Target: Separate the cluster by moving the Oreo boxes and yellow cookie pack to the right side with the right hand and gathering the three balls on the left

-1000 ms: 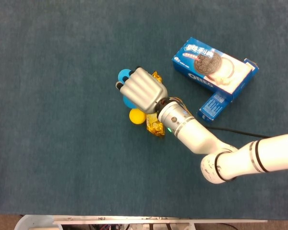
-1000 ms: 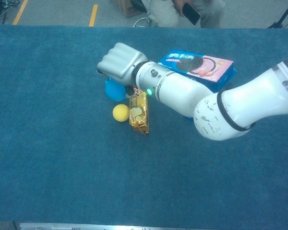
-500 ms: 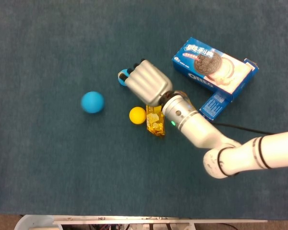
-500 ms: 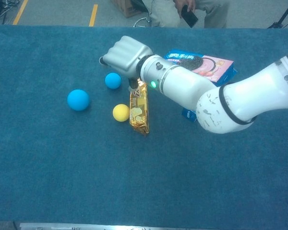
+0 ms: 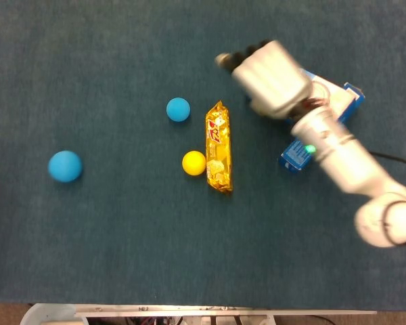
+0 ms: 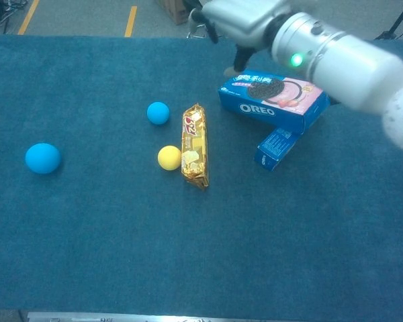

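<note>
My right hand (image 5: 267,74) (image 6: 238,17) hangs blurred in the air above the large Oreo box (image 6: 272,99) (image 5: 345,98), its fingers curled in and holding nothing. In the head view it hides most of that box. A small blue Oreo box (image 5: 296,154) (image 6: 277,147) lies against the large box's near side. The yellow cookie pack (image 5: 218,146) (image 6: 195,145) lies lengthwise mid-table, and a yellow ball (image 5: 193,162) (image 6: 168,157) touches its left side. A small blue ball (image 5: 178,109) (image 6: 158,113) sits just behind. Far to the left rests the large blue ball (image 5: 64,166) (image 6: 43,158).
Teal carpet (image 5: 122,257) covers the table. Two tiny slivers show at the head view's left edge, too small to identify. A cardboard box sits beyond the table's far edge (image 6: 87,35) in the chest view.
My right hand has risen and swung right, from the small blue ball to above the Oreo box. The large blue ball has rolled further left. The cookie pack now shows in full.
</note>
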You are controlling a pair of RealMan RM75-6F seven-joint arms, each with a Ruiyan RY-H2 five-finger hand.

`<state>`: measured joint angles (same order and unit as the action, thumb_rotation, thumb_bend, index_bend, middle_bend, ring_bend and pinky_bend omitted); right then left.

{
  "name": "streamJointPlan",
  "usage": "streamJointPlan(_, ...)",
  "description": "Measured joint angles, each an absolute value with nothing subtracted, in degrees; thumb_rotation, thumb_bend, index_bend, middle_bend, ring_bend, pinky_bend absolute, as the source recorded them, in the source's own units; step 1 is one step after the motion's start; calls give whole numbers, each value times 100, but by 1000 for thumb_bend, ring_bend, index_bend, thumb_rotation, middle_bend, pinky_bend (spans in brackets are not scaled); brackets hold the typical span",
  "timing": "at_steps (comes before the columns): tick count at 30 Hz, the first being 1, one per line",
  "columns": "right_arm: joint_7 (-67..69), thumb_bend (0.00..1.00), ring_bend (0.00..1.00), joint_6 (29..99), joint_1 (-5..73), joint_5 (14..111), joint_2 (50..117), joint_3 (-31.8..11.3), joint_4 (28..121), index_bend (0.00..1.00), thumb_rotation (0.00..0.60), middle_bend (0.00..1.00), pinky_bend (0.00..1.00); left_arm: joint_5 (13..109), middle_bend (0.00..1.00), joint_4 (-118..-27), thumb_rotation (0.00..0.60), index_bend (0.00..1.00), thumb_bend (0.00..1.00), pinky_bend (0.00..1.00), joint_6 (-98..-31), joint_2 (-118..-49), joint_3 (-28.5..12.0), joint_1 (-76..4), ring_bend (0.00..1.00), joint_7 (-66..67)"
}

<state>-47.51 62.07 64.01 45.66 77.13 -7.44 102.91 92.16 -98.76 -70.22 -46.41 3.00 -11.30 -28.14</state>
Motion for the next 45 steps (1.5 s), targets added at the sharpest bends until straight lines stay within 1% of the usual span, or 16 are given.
streamJointPlan(3, -4490, 139, 420, 6365, 6149, 4747, 7223, -752, 10586, 239, 600, 428, 476, 9211, 190, -9508, 600, 183, 333, 291, -6744, -4930, 252, -1346, 143, -3064)
streamJointPlan(5, -4287, 139, 420, 6455, 5964, 4869, 6891, -756, 10781, 239, 600, 428, 476, 9224, 190, -9298, 600, 183, 333, 352, -6532, -5113, 251, -1486, 171, -3108)
streamJointPlan(8, -3965, 138, 420, 6561, 5683, 5086, 6456, -753, 11023, 239, 600, 429, 476, 9232, 206, -9142, 600, 185, 332, 501, -6371, -5315, 276, -1593, 235, -2992)
streamJointPlan(11, -3627, 138, 420, 6634, 5404, 5334, 6081, -741, 11193, 239, 600, 429, 476, 9183, 216, -9003, 600, 185, 332, 539, -6291, -5498, 313, -1617, 252, -2798)
streamJointPlan(16, -3262, 139, 420, 6633, 5130, 5542, 5742, -745, 11273, 239, 600, 429, 477, 9018, 215, -8644, 600, 183, 332, 594, -6323, -5832, 346, -1543, 262, -2392)
streamJointPlan(21, -3061, 138, 420, 6505, 4960, 5639, 5606, -766, 11246, 239, 600, 429, 476, 8770, 211, -8431, 600, 169, 332, 597, -6574, -6087, 335, -1340, 262, -2281)
streamJointPlan(24, -3021, 138, 420, 6451, 4914, 5678, 5589, -790, 11231, 239, 600, 428, 476, 8626, 195, -8399, 600, 127, 332, 587, -6768, -6177, 293, -1209, 262, -2341)
streamJointPlan(27, -3019, 138, 420, 6412, 4892, 5713, 5595, -826, 11217, 239, 600, 428, 477, 8577, 178, -8332, 600, 97, 332, 538, -6921, -6246, 266, -1114, 257, -2565)
streamJointPlan(29, -3035, 138, 420, 6390, 4887, 5730, 5610, -852, 11210, 239, 600, 428, 476, 8588, 174, -8262, 600, 95, 332, 469, -6987, -6276, 267, -1067, 248, -2790)
streamJointPlan(30, -3048, 139, 420, 6381, 4886, 5736, 5617, -860, 11207, 239, 600, 429, 476, 8606, 173, -8232, 600, 95, 332, 452, -7004, -6280, 276, -1053, 246, -2891)
streamJointPlan(36, -3108, 138, 420, 6328, 4856, 5742, 5654, -914, 11198, 239, 600, 429, 476, 8882, 169, -8120, 600, 95, 332, 422, -7062, -6191, 391, -1047, 239, -3201)
streamJointPlan(40, -3127, 138, 420, 6310, 4814, 5748, 5628, -920, 11197, 239, 600, 428, 476, 8996, 168, -8155, 600, 95, 332, 417, -7092, -6117, 428, -1087, 236, -3163)
streamJointPlan(45, -3097, 139, 420, 6295, 4732, 5793, 5560, -923, 11197, 239, 600, 428, 476, 9131, 164, -8186, 600, 95, 333, 370, -7087, -6009, 477, -1149, 223, -2994)
